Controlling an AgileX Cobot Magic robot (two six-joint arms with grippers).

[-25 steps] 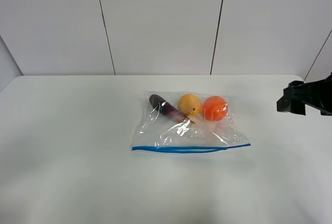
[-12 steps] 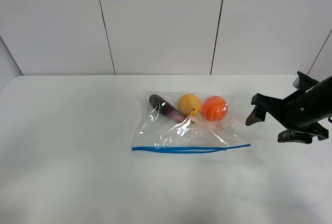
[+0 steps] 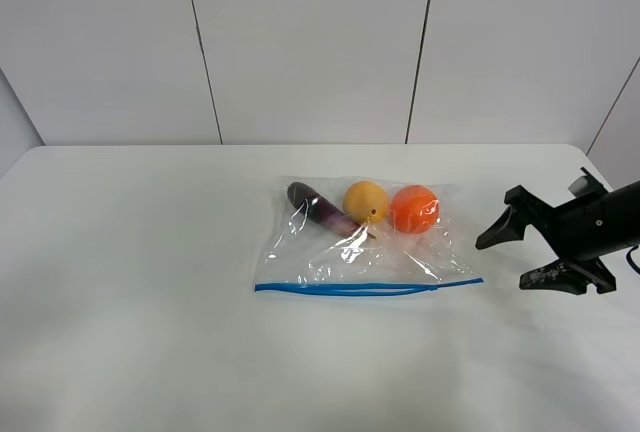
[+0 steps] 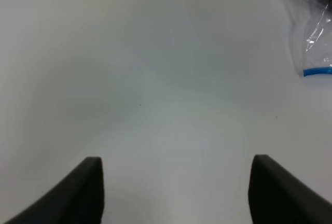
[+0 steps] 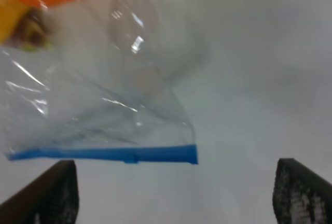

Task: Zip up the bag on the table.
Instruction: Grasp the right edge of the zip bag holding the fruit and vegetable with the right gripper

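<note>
While bag [image 3: 365, 252] lies on table [image 3: 140, 312], right gripper [image 3: 500, 265] nr zip end, jaws apart.

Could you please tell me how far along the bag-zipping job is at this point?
Done: nothing yet; the bag lies on the table, its blue zipper strip showing two separate lines, so it looks unsealed. In hand: the open right hand hovers beside the strip's right end, not touching. The left hand, open, hangs off the other end. Left: grip the bag and press the zipper shut.
</note>
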